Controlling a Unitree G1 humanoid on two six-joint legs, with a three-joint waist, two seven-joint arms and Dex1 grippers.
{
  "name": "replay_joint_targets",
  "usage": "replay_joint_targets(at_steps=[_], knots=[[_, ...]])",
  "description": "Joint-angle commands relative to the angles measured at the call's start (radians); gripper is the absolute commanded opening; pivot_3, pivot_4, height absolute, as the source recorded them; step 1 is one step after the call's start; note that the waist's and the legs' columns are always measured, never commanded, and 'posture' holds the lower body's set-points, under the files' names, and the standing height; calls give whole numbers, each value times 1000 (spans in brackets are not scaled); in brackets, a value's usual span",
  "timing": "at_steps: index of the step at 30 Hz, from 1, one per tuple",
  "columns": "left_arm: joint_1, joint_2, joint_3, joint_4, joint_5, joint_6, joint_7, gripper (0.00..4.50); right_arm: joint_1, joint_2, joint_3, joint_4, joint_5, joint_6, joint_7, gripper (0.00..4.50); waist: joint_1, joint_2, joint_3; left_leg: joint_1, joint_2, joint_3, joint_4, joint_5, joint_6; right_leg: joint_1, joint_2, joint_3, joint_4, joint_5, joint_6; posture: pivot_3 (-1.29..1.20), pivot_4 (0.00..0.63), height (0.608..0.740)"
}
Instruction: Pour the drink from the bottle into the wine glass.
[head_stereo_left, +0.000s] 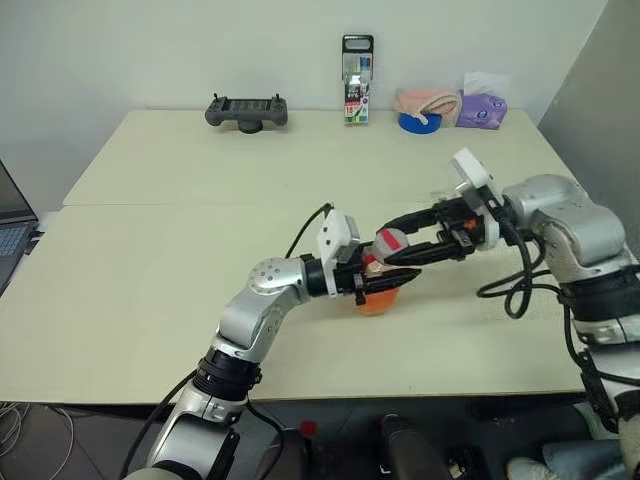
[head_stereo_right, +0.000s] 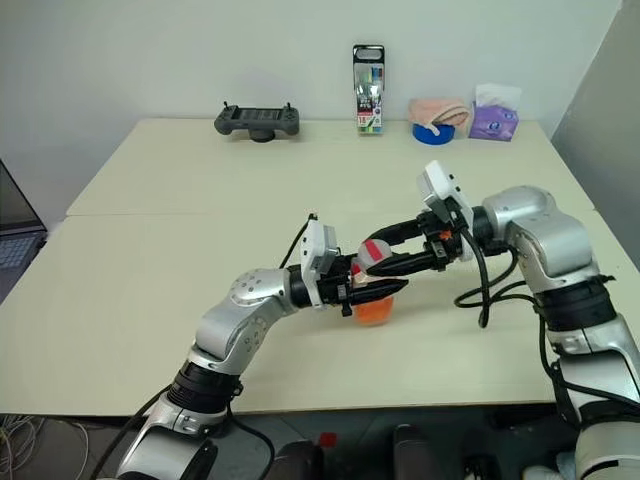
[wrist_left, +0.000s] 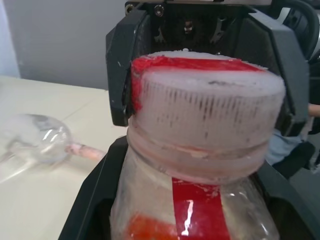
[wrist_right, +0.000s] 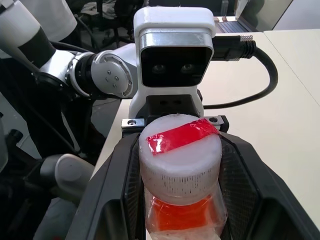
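A small clear bottle (wrist_right: 182, 200) stands just above the table (head_stereo_left: 150, 250), a little right of centre. It has a white cap (wrist_right: 181, 150) crossed by a red strip, and a red label stripe (wrist_left: 196, 210). Orange-red drink (head_stereo_left: 377, 301) fills its lower part. My left gripper (head_stereo_left: 385, 282) reaches in from the left and is shut on the bottle's body. From the right, my right gripper (head_stereo_left: 392, 243) is opening around the cap, with a finger at each side. The wine glass (wrist_left: 37, 145) shows as a clear rounded bowl over the table, beyond the bottle in the left wrist view.
Along the far edge stand a dark game controller (head_stereo_left: 246, 111), a tall black-topped pack (head_stereo_left: 357, 80), a blue tape roll (head_stereo_left: 420, 123) under a pink cloth, and a purple tissue pack (head_stereo_left: 482, 108). A laptop (head_stereo_left: 12, 235) sits at the left edge.
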Motion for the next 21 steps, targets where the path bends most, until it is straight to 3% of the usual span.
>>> replay_joint_targets(at_steps=[1, 4, 10, 21], knots=[[-16, 3, 54, -44, -15, -22, 23, 2134, -19, -10, -12, 4, -9, -7, 48, 2855, 7, 0, 0, 0, 0, 0, 0, 0, 0, 0, 0, 0, 0, 1, -1, 0, 150, 740], [-19, 3, 57, -38, -14, -23, 22, 2134, -15, 3, -35, 7, -26, -45, 15, 3814, 10, 0, 0, -1, -1, 0, 0, 0, 0, 0, -1, -1, -1, 1, -1, 0, 150, 740], [-27, -5, 60, -25, -9, -27, 20, 2133, 29, -3, -77, -61, -4, -3, -30, 3836, 10, 0, 0, -1, -1, 0, 0, 0, 0, 0, -1, -1, -2, 1, -1, 0, 150, 740], [-27, -7, 63, -18, -6, -33, 15, 2133, 236, -17, -252, -400, 42, 188, -396, 3836, 11, 0, 0, -1, -1, 0, 0, 0, 0, 0, -1, 0, -1, 1, -1, 0, 150, 740]])
